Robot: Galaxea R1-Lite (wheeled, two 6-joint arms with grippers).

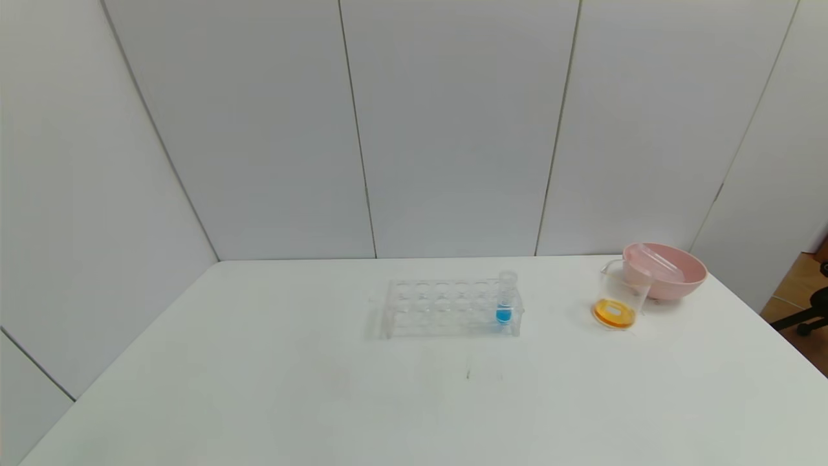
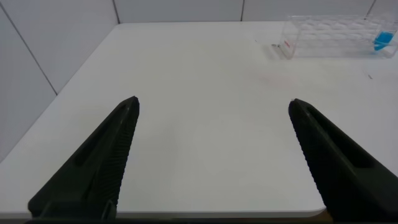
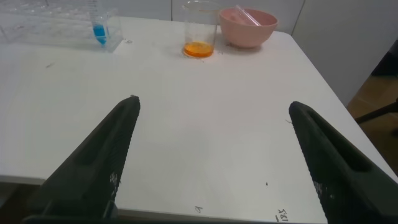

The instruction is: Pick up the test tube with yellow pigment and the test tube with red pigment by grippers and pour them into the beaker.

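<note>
The clear beaker (image 1: pixel 620 298) stands at the right back of the table with orange liquid in its bottom; it also shows in the right wrist view (image 3: pixel 200 31). I see no tube with a yellow or a red tip. One or two clear tubes (image 1: pixel 656 262) lie in the pink bowl (image 1: pixel 687 279), with no coloured tip visible. My left gripper (image 2: pixel 213 106) is open and empty over the table's near left edge. My right gripper (image 3: pixel 213 106) is open and empty over the near right edge. Neither gripper shows in the head view.
A clear tube rack (image 1: pixel 446 307) stands at the table's middle and holds one blue-tipped tube (image 1: pixel 504 301) at its right end. The pink bowl touches the beaker's far right side. Bare white table lies between the grippers and these things.
</note>
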